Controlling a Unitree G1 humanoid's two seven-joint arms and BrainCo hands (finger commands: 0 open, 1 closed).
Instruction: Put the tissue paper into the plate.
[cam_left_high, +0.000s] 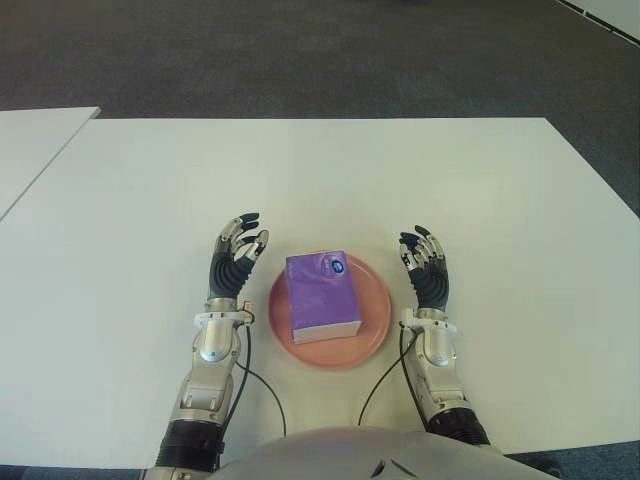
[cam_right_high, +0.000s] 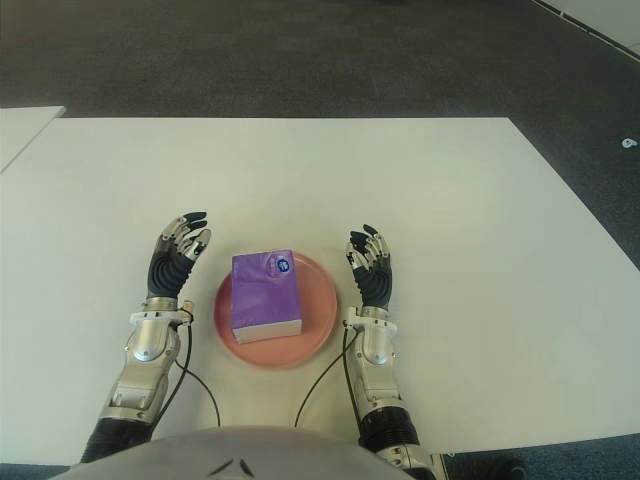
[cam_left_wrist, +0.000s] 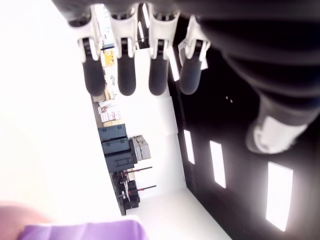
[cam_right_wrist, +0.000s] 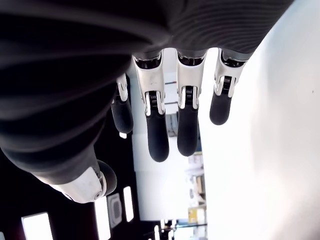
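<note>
From above, the purple tissue pack (cam_left_high: 323, 296) lies flat inside the pink plate (cam_left_high: 377, 303) on the white table (cam_left_high: 320, 180), which the right wrist view does not show at all; the left wrist view catches only a purple corner. The left hand (cam_left_high: 234, 262) and the right hand (cam_left_high: 425, 272) stand at each side of the plate, palms inward, fingers extended and holding nothing
</note>
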